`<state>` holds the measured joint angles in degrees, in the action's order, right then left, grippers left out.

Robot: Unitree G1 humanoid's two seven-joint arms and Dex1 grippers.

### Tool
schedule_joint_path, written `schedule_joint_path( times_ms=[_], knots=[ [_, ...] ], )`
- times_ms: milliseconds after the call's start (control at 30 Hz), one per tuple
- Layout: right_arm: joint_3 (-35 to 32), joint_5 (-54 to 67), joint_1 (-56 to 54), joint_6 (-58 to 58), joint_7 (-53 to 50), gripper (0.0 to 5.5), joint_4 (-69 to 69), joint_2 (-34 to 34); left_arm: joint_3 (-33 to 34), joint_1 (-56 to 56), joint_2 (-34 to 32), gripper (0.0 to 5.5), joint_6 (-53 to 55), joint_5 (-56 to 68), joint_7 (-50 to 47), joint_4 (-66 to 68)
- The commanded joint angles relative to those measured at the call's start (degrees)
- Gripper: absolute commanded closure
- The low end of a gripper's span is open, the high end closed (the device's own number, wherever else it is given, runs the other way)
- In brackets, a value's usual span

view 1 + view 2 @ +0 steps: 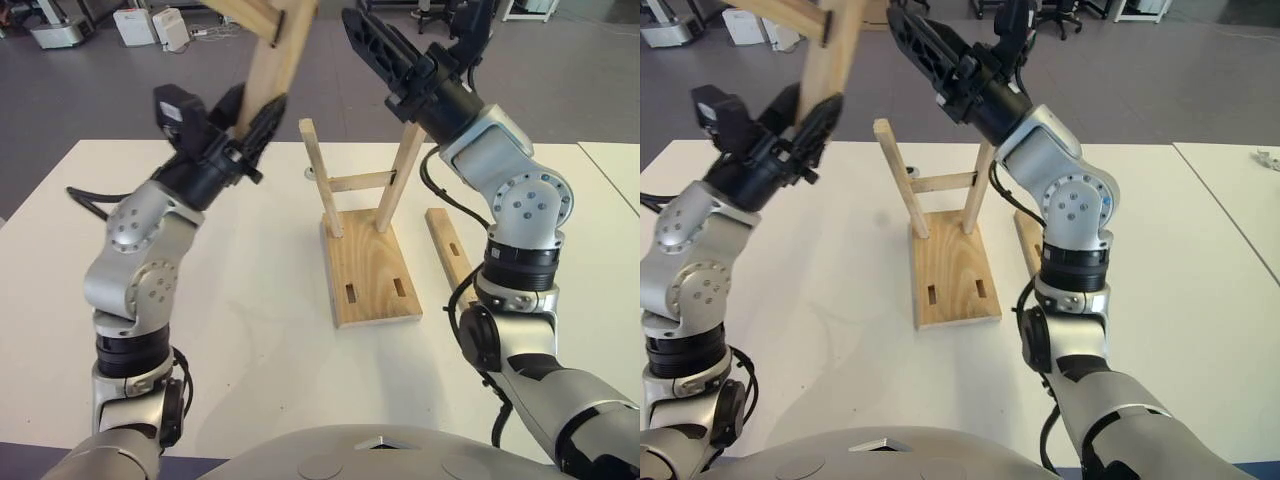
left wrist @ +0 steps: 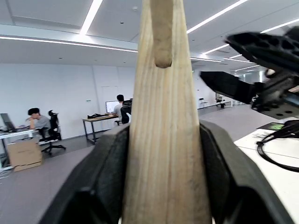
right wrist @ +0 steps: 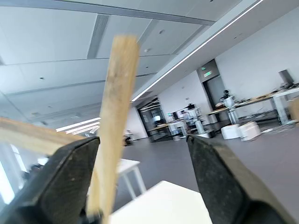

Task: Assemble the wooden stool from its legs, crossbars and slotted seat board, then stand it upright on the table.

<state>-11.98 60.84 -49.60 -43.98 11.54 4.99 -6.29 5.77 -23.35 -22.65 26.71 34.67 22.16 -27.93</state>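
Observation:
My left gripper (image 1: pixel 255 122) is shut on a wooden leg (image 1: pixel 270 70), held high over the table's left half. A crossbar (image 1: pixel 790 12) juts from that leg's middle. In the left wrist view the leg (image 2: pixel 163 140) sits between both black fingers (image 2: pixel 100 186). My right gripper (image 1: pixel 410 35) hangs open in the air, right of the held leg and not touching it. The slotted seat board (image 1: pixel 370 285) lies flat mid-table. Two legs (image 1: pixel 320 180) stand in it, joined by a crossbar (image 1: pixel 360 182). The two slots nearest me are empty.
A loose slotted wooden bar (image 1: pixel 450 255) lies on the white table (image 1: pixel 250 300) just right of the board. A black cable (image 1: pixel 95 200) runs by the table's left edge. A second table (image 1: pixel 615 170) stands at the right.

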Motion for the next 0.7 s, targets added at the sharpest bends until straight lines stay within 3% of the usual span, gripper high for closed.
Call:
schedule_joint_path(
  times_ms=[33, 133, 400, 533, 600, 700],
  knots=[
    [-5.12, 8.24, -4.51, -3.07, -5.98, 2.03, -2.46, 0.41, -3.30, -0.75, -0.56, 3.47, 1.26, -1.16, 1.46, -1.51],
    [-7.66, 12.70, -5.82, -3.87, -11.91, 2.03, -4.06, 0.50, -5.16, 0.86, -1.91, 3.47, 0.90, -3.17, 2.99, -2.30],
    [-7.78, 20.43, 0.29, -11.19, -22.76, 3.75, -2.27, -2.22, -9.09, 3.35, -4.29, 3.47, 0.84, -7.47, 6.51, -3.20],
    [-9.86, 26.32, 11.12, -12.21, -26.52, 4.44, 3.97, -4.87, -13.13, 6.69, -6.37, 3.47, 2.52, -7.53, 10.33, -5.33],
    [-10.75, 29.38, 17.74, -10.89, -28.26, 4.48, 9.00, -5.67, -14.25, 8.48, -6.51, 3.47, 3.39, -7.29, 10.95, -6.08],
    [-12.06, 28.60, 31.40, -6.53, -27.71, 4.51, 19.47, -4.36, -17.55, 12.55, -6.27, 2.83, 5.05, -7.50, 11.61, -6.92]
  ],
)
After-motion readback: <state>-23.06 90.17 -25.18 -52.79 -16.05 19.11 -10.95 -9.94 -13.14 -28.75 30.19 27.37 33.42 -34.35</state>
